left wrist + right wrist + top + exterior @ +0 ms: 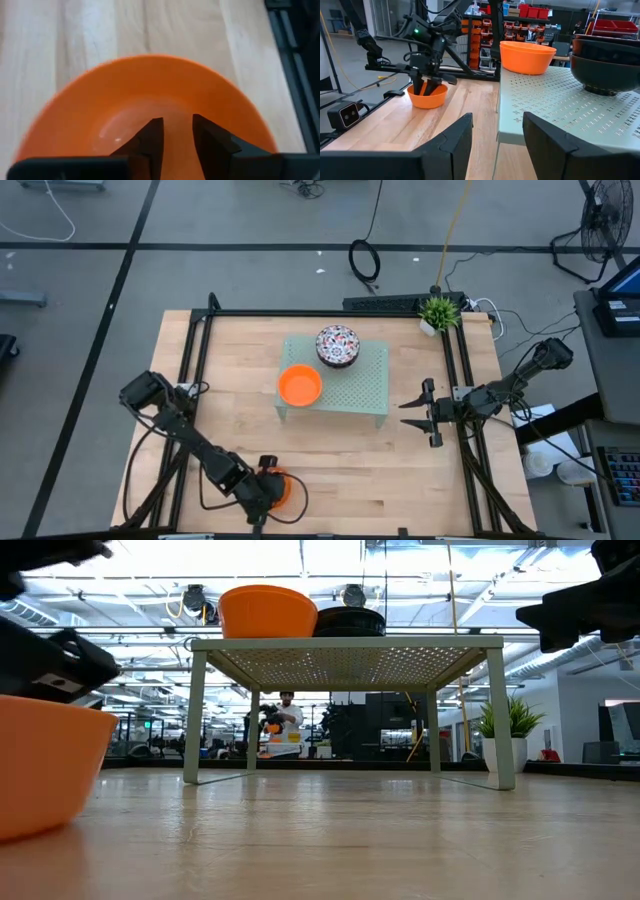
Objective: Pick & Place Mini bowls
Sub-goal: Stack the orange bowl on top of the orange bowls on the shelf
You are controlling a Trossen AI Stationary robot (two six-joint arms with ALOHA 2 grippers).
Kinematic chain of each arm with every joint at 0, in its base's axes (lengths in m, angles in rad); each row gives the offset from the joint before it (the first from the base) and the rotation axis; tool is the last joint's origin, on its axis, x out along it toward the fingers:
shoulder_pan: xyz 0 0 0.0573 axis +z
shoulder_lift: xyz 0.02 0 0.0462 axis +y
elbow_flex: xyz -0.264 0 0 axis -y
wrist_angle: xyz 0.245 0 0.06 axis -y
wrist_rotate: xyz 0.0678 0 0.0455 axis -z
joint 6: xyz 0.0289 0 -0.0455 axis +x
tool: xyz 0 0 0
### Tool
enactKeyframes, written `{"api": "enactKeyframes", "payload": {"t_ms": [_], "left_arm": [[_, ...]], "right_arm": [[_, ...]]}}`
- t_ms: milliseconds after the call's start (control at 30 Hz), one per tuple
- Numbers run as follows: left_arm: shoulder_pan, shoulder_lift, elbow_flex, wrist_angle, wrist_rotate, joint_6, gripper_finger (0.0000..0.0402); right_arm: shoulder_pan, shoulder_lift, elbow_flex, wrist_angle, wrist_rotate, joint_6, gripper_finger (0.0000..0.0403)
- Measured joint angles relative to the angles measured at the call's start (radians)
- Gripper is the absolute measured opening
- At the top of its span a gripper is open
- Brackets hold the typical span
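Currently left gripper (268, 483) fingers sit narrowly parted inside orange bowl (277, 489), near edge of wood table (240, 410). Right gripper (418, 413) spread, idle right of green rack (352, 387) bearing orange bowl (299, 385) and floral bowls (337, 345). Person (287, 720) in workshop behind.

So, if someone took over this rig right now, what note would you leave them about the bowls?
Left gripper: at the table's near edge, down in an orange bowl that sits on the wood; whether the jaws grip its rim is unclear.
Right gripper: jaws open, empty, waiting beside the green rack.
On the rack: a second orange bowl at one corner and a stack of patterned bowls at the back edge.
Done: those are placed on the rack.
Left: the bowl by the left gripper probably goes up next. No other bowls show on the table.
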Motion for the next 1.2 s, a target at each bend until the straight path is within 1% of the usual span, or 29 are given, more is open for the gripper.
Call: {"api": "enactKeyframes", "payload": {"t_ms": [100,267,400,633,700,767,867,933,1000,1100,1200], "left_arm": [[0.009,0.000,0.000,-0.026,-0.002,-0.001,0.0094],[0.029,-0.008,0.002,-0.154,-0.003,-0.060,0.0077],[0.048,-0.038,0.001,-0.238,-0.011,-0.071,0.0057],[0.045,-0.164,0.000,-0.286,-0.029,-0.071,0.0009],[0.040,-0.208,-0.001,-0.294,-0.037,-0.071,0.0004],[0.032,-0.250,0.000,-0.307,-0.068,-0.070,0.0009],[0.022,-0.298,0.000,-0.400,-0.116,-0.094,0.0018],[0.022,-0.327,0.000,-0.466,-0.136,-0.154,0.0024],[0.028,-0.343,0.000,-0.515,-0.147,-0.247,0.0034],[0.042,-0.341,0.000,-0.542,-0.157,-0.345,0.0062],[0.057,-0.331,0.000,-0.537,-0.156,-0.367,0.0105]], "right_arm": [[0.000,0.000,0.000,0.000,0.000,0.000,0.0161],[0.000,0.000,0.000,0.000,0.000,0.000,0.0161],[0.000,0.000,0.000,0.000,0.000,0.000,0.0161],[0.000,0.000,0.000,0.000,0.000,0.000,0.0161],[0.000,0.000,0.000,0.000,0.000,0.000,0.0161],[0.000,0.000,0.000,0.000,0.000,0.000,0.0161],[0.000,0.000,0.000,0.000,0.000,0.000,0.0161],[0.000,0.000,0.000,0.000,0.000,0.000,0.0161],[0.000,0.000,0.000,0.000,0.000,0.000,0.0161],[0.000,0.000,0.000,0.000,0.000,0.000,0.0161],[0.000,0.000,0.000,0.000,0.000,0.000,0.0161]]}}
